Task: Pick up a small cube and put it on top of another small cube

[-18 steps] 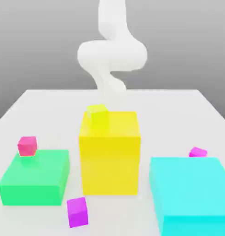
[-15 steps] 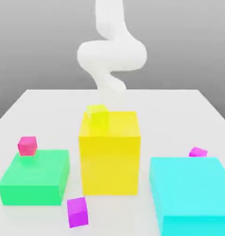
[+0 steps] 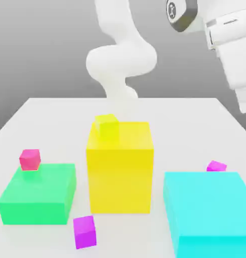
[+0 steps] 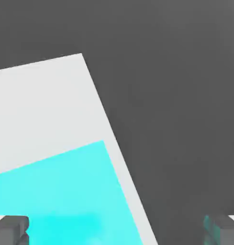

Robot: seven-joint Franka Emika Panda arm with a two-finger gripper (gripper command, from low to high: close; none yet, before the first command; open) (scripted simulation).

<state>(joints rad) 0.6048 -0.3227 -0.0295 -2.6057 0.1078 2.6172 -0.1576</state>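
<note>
The white arm is reaching out high over the counter (image 3: pixel 54 113), and its gripper (image 4: pixel 116 229) is hanging well above the cyan block (image 3: pixel 208 211), with nothing between its fingers (image 4: pixel 11 229); they are standing spread wide apart, one at each lower corner of the hand view, the cyan block's top showing beneath them and the counter's edge running past it. One small magenta cube (image 3: pixel 216 166) is sitting on the counter well below the gripper, tucked just behind the cyan block's far edge. The other small magenta cube (image 3: pixel 84 231) is lying well away from the gripper, low down toward the exterior view's left, on the counter just in front of the gap between the green block (image 3: pixel 38 194) and the tall yellow block (image 3: pixel 119 171). A pink-red small cube (image 3: pixel 29 159) is resting at the far corner of the green block's top, farther still from the gripper, and a small yellow cube (image 3: pixel 106 125) is sitting on top of the tall yellow block, near its far left corner
</note>
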